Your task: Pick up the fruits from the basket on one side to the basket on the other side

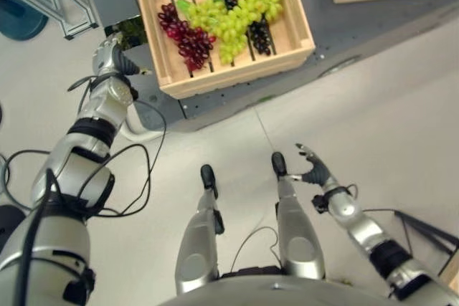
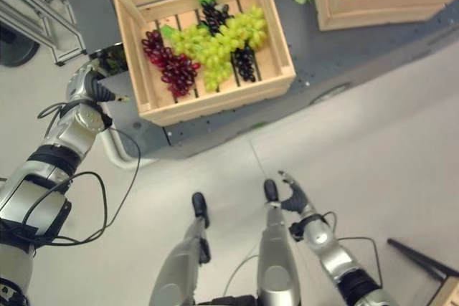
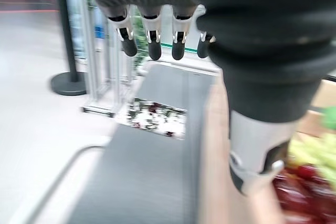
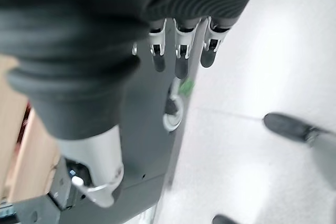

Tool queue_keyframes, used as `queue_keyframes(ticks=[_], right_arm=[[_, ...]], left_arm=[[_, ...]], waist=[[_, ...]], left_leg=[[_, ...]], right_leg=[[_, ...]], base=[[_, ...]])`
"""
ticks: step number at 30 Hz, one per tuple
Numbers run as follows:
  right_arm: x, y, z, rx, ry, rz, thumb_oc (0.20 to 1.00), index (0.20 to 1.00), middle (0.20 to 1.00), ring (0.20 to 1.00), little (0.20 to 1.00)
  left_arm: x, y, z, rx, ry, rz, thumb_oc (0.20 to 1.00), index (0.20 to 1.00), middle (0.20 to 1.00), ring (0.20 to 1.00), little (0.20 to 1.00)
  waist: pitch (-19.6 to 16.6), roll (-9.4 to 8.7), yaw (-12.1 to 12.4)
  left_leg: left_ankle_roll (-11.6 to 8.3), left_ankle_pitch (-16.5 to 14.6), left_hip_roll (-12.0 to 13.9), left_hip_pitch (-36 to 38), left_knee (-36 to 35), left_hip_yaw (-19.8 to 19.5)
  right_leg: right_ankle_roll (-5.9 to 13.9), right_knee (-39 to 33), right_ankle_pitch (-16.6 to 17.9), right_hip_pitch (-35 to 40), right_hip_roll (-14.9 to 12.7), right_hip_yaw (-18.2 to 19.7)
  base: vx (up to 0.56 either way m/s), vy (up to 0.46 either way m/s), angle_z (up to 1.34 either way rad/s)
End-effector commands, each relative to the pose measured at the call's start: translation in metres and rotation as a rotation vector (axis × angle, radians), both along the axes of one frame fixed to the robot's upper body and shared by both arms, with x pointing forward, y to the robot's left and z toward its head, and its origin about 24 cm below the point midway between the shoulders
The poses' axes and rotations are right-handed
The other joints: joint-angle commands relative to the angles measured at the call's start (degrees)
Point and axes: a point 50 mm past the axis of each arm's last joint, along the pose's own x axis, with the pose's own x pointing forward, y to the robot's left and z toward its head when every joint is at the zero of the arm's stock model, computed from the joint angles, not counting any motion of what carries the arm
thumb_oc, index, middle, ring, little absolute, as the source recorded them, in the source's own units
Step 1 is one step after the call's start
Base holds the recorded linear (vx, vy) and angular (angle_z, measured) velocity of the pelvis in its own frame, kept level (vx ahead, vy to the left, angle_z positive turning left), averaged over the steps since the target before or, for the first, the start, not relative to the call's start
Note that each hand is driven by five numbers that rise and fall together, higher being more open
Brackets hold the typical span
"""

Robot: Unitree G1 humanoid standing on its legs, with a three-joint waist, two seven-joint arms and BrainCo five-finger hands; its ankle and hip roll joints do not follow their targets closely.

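The grapes (image 1: pixel 228 18) all lie in the near crate (image 1: pixel 174 77); none lifted yet. The left hand (image 1: pixel 109 54) hangs just beside that crate, fingers relaxed and empty. The right hand (image 1: pixel 314 170) is well away from it, also slack.

Both eye views look steeply down from the head and share the wooden crate of grapes (image 1: pixel 224 23) on the dark grey tabletop (image 1: pixel 373 23). The left wrist view looks from very close along the left hand (image 3: pixel 152 38) beside that crate's wall. The right wrist view looks past the right hand (image 4: pixel 181 51) at the tabletop edge and floor (image 4: pixel 273 103).
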Motion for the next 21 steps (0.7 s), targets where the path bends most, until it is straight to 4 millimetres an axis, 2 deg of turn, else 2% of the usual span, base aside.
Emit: queue_keyframes(ticks=[1, 4, 5, 6, 7, 8, 11, 12, 13, 14, 15, 16, 17, 19, 21], right_arm=[[-0.002, -0.022, 0.006, -0.035, -0.019, -0.045, 1.000, 1.000, 1.000, 1.000, 1.000], [-0.001, -0.016, 0.005, -0.014, -0.026, -0.055, 1.000, 1.000, 1.000, 1.000, 1.000], [-0.001, -0.016, 0.005, -0.014, -0.026, -0.055, 1.000, 1.000, 1.000, 1.000, 1.000], [0.001, -0.014, 0.007, -0.007, -0.036, -0.061, 1.000, 1.000, 1.000, 1.000, 1.000], [0.003, -0.012, 0.008, -0.003, -0.043, -0.062, 1.000, 1.000, 1.000, 1.000, 1.000], [0.004, -0.011, 0.008, 0.005, -0.050, -0.068, 1.000, 1.000, 1.000, 1.000, 1.000], [0.006, -0.009, 0.009, 0.018, -0.060, -0.084, 1.000, 1.000, 1.000, 1.000, 1.000], [0.009, -0.009, 0.009, 0.026, -0.069, -0.101, 1.000, 1.000, 1.000, 1.000, 1.000], [0.010, -0.009, 0.010, 0.028, -0.074, -0.106, 1.000, 1.000, 1.000, 1.000, 1.000], [0.009, -0.009, 0.010, 0.028, -0.076, -0.112, 1.000, 1.000, 1.000, 1.000, 1.000], [0.007, -0.009, 0.008, 0.030, -0.067, -0.113, 1.000, 1.000, 1.000, 1.000, 1.000], [0.001, -0.011, 0.002, 0.029, -0.046, -0.120, 1.000, 1.000, 1.000, 1.000, 1.000], [0.001, -0.013, 0.003, 0.030, -0.045, -0.126, 1.000, 1.000, 1.000, 1.000, 1.000], [0.000, -0.019, 0.004, 0.022, -0.047, -0.131, 1.000, 1.000, 1.000, 1.000, 1.000], [-0.001, -0.019, 0.004, 0.021, -0.046, -0.131, 1.000, 1.000, 1.000, 1.000, 1.000]], left_arm=[[0.001, 0.004, 0.028, -0.006, -0.122, 0.017, 1.000, 1.000, 1.000, 1.000, 1.000], [0.004, -0.007, 0.036, 0.015, -0.147, -0.025, 1.000, 1.000, 1.000, 1.000, 1.000], [0.004, -0.007, 0.036, 0.016, -0.147, -0.025, 1.000, 1.000, 1.000, 1.000, 1.000], [0.007, -0.013, 0.044, 0.035, -0.162, -0.051, 1.000, 1.000, 1.000, 1.000, 1.000], [0.008, -0.016, 0.048, 0.042, -0.172, -0.060, 1.000, 1.000, 1.000, 1.000, 1.000], [0.009, -0.018, 0.051, 0.043, -0.180, -0.067, 1.000, 1.000, 1.000, 1.000, 1.000], [0.012, -0.022, 0.059, 0.048, -0.195, -0.076, 1.000, 1.000, 1.000, 1.000, 1.000], [0.012, -0.022, 0.062, 0.064, -0.195, -0.077, 1.000, 1.000, 1.000, 1.000, 1.000], [0.012, -0.021, 0.062, 0.075, -0.194, -0.075, 1.000, 1.000, 1.000, 1.000, 1.000], [0.010, -0.019, 0.059, 0.080, -0.188, -0.073, 1.000, 1.000, 1.000, 1.000, 1.000], [0.009, -0.018, 0.057, 0.085, -0.183, -0.075, 1.000, 1.000, 1.000, 1.000, 1.000], [0.008, -0.020, 0.050, 0.086, -0.169, -0.086, 1.000, 1.000, 1.000, 1.000, 1.000], [0.008, -0.024, 0.049, 0.072, -0.181, -0.106, 1.000, 1.000, 1.000, 1.000, 1.000], [0.005, -0.026, 0.048, 0.073, -0.199, -0.129, 1.000, 1.000, 1.000, 1.000, 1.000], [0.005, -0.026, 0.047, 0.072, -0.198, -0.129, 1.000, 1.000, 1.000, 1.000, 1.000]], waist=[[-3.76, 2.18, -0.81], [-3.16, 2.40, -0.93], [-3.17, 2.38, -0.91], [-1.71, 2.57, -1.95], [-0.84, 2.89, -2.54], [-0.25, 3.25, -3.29], [-0.11, 2.97, -3.63], [-0.43, 1.60, -4.05], [-0.79, 0.99, -4.21], [-1.13, 0.31, -3.98], [-1.51, 0.12, -4.28], [-2.26, 0.30, -4.38], [-2.74, 0.53, -4.08], [-3.65, 0.58, -3.20], [-3.63, 0.63, -3.25]], left_leg=[[-1.73, 1.93, 3.55, -5.30, -0.20, -0.03], [-0.36, 0.67, 2.03, -3.04, -0.56, -0.02], [-0.36, 0.67, 2.02, -3.05, -0.56, 0.00], [0.60, -0.31, 0.87, -1.37, -0.74, -0.51], [0.83, -0.82, 0.89, -0.85, -0.74, -0.78], [1.00, -1.42, 0.70, -0.57, -0.74, -1.24], [1.12, -2.11, -0.52, -0.41, -0.74, -1.42], [1.23, -3.22, -2.24, 0.38, -0.74, -1.41], [1.28, -4.25, -3.00, 0.96, -0.74, -1.33], [1.41, -4.90, -3.59, 1.49, -0.74, -1.12], [1.61, -5.49, -3.75, 2.06, -0.74, -1.25], [1.85, -6.10, -4.12, 3.09, -0.74, -1.68], [1.85, -6.40, -4.02, 3.01, -0.74, -1.21], [1.46, -6.35, -3.42, 3.21, 0.34, -0.68], [1.44, -6.38, -3.40, 3.28, 0.35, -0.72]], right_leg=[[4.73, 8.04, -15.12, 7.64, -3.22, -0.84], [5.92, 18.25, -14.41, 3.37, -3.86, -0.03], [5.93, 18.31, -14.45, 3.32, -3.86, 0.01], [5.69, 27.76, -11.40, -0.38, -3.15, 1.72], [5.36, 31.21, -10.46, -2.74, -1.98, 2.93], [4.99, 31.24, -10.98, -4.61, -0.34, 4.06], [4.03, 26.14, -12.93, -6.17, 1.43, 2.64], [3.32, 16.97, -10.93, -6.91, 2.57, -1.44], [3.15, 12.42, -8.60, -8.18, 2.49, -4.52], [3.01, 10.00, -7.09, -8.59, 2.16, -7.25], [3.01, 8.18, -6.30, -8.07, 2.50, -8.21], [3.04, 5.99, -6.32, -5.87, 2.28, -6.36], [3.09, 4.39, -4.55, -5.90, 2.06, -6.10], [1.87, 4.74, -5.09, -3.68, 2.47, -7.59], [1.85, 4.64, -5.06, -3.55, 2.48, -7.64]], base=[[0.10, 0.288, -0.08], [0.05, 0.218, -0.10], [0.04, 0.212, -0.20], [0.03, 0.216, -0.19], [0.04, 0.279, -0.14], [0.03, 0.166, 0.02], [0.08, 0.036, 0.08], [0.23, -0.053, -0.07], [0.27, -0.091, -0.13], [0.22, -0.085, -0.03], [0.22, -0.083, 0.02], [0.18, -0.057, -0.04], [0.16, -0.057, -0.07], [0.10, -0.089, -0.26], [0.05, -0.074, -0.24]])
